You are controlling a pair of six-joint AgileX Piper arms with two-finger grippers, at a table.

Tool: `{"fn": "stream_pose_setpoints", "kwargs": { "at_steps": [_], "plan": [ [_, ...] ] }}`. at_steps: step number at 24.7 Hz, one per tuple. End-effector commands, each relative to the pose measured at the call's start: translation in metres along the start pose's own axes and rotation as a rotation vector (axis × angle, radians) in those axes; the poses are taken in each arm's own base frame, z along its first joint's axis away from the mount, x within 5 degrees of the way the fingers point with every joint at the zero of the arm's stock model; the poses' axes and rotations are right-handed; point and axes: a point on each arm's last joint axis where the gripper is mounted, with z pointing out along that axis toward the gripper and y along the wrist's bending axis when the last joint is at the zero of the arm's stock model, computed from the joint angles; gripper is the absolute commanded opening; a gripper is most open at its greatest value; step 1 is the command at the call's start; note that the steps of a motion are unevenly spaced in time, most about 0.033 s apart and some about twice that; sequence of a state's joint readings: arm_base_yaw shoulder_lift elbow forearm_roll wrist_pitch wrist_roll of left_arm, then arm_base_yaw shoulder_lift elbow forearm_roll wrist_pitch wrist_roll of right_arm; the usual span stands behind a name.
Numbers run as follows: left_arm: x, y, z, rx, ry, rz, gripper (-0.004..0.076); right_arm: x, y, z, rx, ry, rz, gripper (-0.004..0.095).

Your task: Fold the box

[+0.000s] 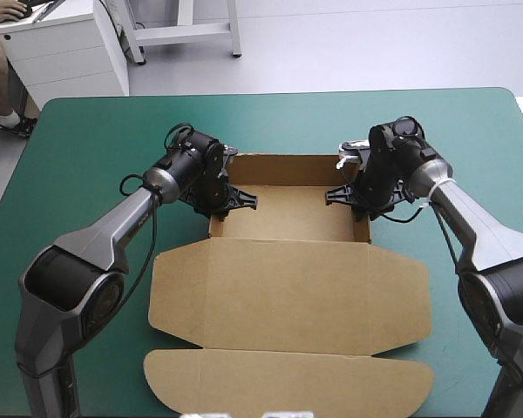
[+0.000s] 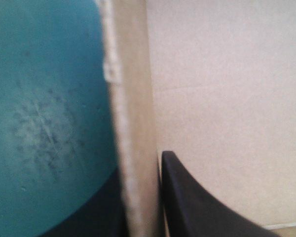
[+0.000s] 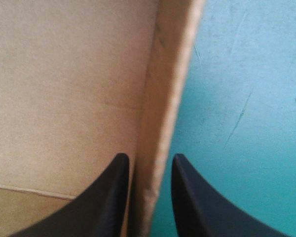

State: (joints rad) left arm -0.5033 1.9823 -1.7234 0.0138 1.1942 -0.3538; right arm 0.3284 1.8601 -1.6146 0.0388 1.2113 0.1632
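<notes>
At the middle of the table (image 1: 78,148), from above, the box (image 1: 288,222) sits as a tray, lid (image 1: 288,296) flat. Left wrist: left gripper (image 2: 140,168) clamps its left wall (image 2: 130,98). Right wrist: right gripper (image 3: 150,158) loosely straddles the right wall (image 3: 170,89). Likely setting the walls; next, leave both cleanly.

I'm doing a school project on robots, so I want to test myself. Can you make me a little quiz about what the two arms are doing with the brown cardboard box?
1. True or false: the brown cardboard box lies completely flat on the teal-green table cover.
2. What does the left gripper pinch? A) the flat lid B) a raised side wall C) nothing
3. Fill in: the right gripper has one black finger inside the tray and one ____ it.

Key
1. False: the far part has raised walls, and only the lid lies flat.
2. B
3. outside
</notes>
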Motion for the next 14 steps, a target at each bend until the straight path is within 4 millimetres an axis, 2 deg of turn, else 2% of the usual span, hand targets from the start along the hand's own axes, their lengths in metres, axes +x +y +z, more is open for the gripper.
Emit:
{"fn": "stream_pose_setpoints", "kwargs": {
  "at_steps": [1,4,6,11,13,14],
  "plan": [
    [0.001,0.001,-0.025,-0.001,-0.052,0.014,0.0277,0.001,-0.001,-0.025,-0.008,-0.064,-0.006,0.0483],
    [0.001,0.002,-0.025,-0.003,-0.054,0.015,0.0389,0.001,-0.001,-0.025,-0.008,-0.064,-0.006,0.0628],
    [0.001,0.003,-0.025,-0.016,-0.056,0.020,0.0442,0.000,-0.001,-0.025,-0.005,-0.068,-0.006,0.0676],
    [-0.001,0.007,-0.028,-0.068,-0.064,0.038,0.0456,-0.005,0.000,-0.030,-0.014,-0.118,0.000,0.0684],
    [-0.004,0.012,-0.038,-0.127,-0.076,0.079,0.0456,-0.012,0.001,-0.043,-0.024,-0.173,0.008,0.0684],
    [-0.008,0.013,-0.049,-0.139,-0.113,0.108,0.0456,-0.017,0.003,-0.057,-0.033,-0.220,0.008,0.0684]
  ]
}}
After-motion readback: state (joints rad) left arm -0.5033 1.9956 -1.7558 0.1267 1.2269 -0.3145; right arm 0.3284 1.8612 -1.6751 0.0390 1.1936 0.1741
